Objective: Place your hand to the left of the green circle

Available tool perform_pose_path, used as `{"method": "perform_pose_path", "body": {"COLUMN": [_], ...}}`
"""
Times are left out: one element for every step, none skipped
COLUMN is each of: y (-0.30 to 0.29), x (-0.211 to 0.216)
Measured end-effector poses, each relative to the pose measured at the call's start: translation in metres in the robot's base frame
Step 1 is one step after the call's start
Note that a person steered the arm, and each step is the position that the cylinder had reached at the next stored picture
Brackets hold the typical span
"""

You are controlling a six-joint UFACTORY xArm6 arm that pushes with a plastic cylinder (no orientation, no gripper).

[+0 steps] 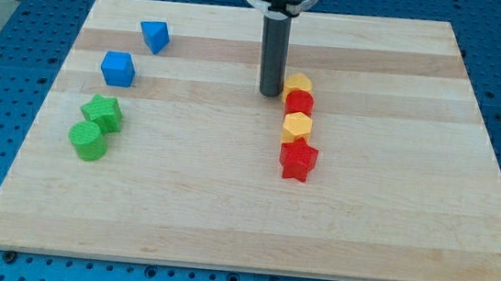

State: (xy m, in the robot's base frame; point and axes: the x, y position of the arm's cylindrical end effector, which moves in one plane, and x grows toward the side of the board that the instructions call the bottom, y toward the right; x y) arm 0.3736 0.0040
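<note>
The tabletop (225,212) carried every block. My tip (270,93), a bare rod with no gripper to open or close, stood at upper centre, just left of the topmost yellow block (298,83). The green circle (87,140) lay far off at the frame's lower left, touching the green star (103,112); the target spot lay beyond its left side.

Eight blocks on the tabletop (225,212). Two blue: a cube (118,69) and a triangular one (155,35). Two green: a star (102,111) and a circle (88,141). Two yellow: one at the column's top (299,82), shape unclear, and a hexagon (297,126). Two red: a round one (299,103) and a star (298,160). One rod, one tip (270,93).
</note>
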Motion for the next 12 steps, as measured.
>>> {"method": "perform_pose_path", "body": {"y": [0.002, -0.006, -0.032, -0.032, -0.035, -0.057, -0.106, -0.16, -0.211, -0.248, -0.256, -0.275], "x": [0.0, 0.0, 0.001, 0.033, 0.074, 0.127, 0.171, 0.186, 0.189, 0.191, 0.191, 0.163]}}
